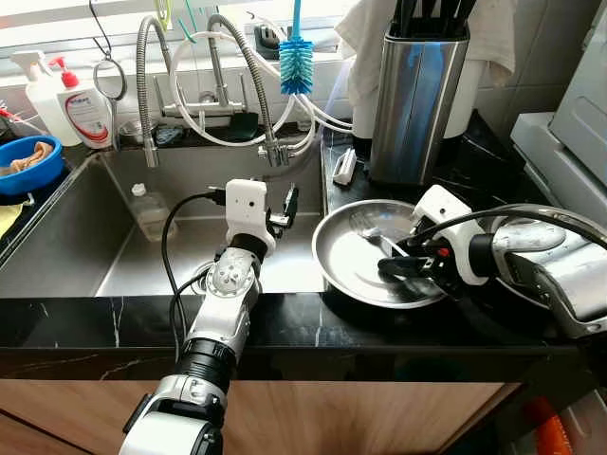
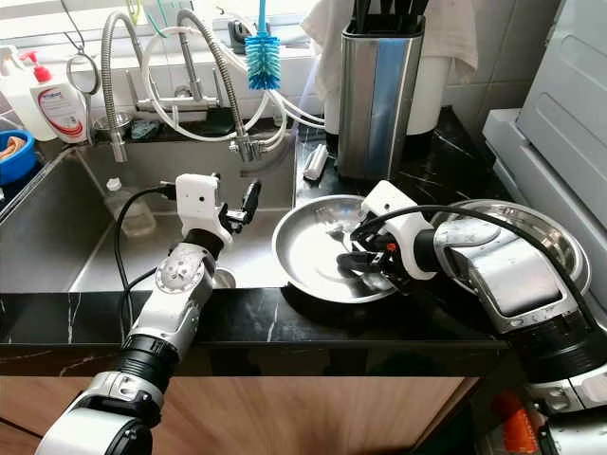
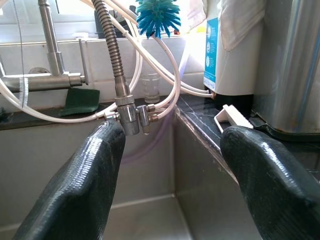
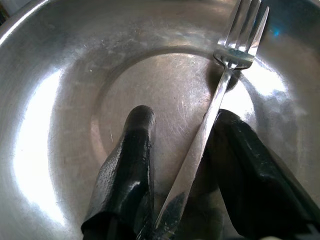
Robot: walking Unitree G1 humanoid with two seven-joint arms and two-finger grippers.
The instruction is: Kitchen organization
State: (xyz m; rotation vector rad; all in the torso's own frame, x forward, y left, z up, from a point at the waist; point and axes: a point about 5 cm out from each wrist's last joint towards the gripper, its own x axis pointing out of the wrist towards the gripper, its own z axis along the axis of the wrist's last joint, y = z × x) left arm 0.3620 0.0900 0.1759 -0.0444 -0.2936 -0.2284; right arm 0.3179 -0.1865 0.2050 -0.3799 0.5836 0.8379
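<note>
A round steel plate (image 1: 334, 270) sits on the black counter just right of the sink. A steel fork (image 1: 373, 233) lies in it, tines pointing to the back. My right gripper (image 1: 400, 266) is down inside the plate, open, its two black fingers straddling the fork's handle (image 4: 207, 125). The handle rests close against one finger (image 4: 250, 165) and leaves a gap to the other finger (image 4: 131, 150). My left gripper (image 1: 285, 208) hovers open and empty above the sink, pointing toward the tap hose fitting (image 3: 131, 112).
The steel sink (image 1: 85, 256) holds a clear plastic bottle (image 1: 150, 210). A tall steel utensil holder (image 1: 414, 95) stands behind the plate. A blue bottle brush (image 1: 296, 62), soap bottles (image 1: 81, 104) and a blue bowl (image 1: 28, 163) line the back and left. Another steel dish (image 2: 555, 242) lies at the right.
</note>
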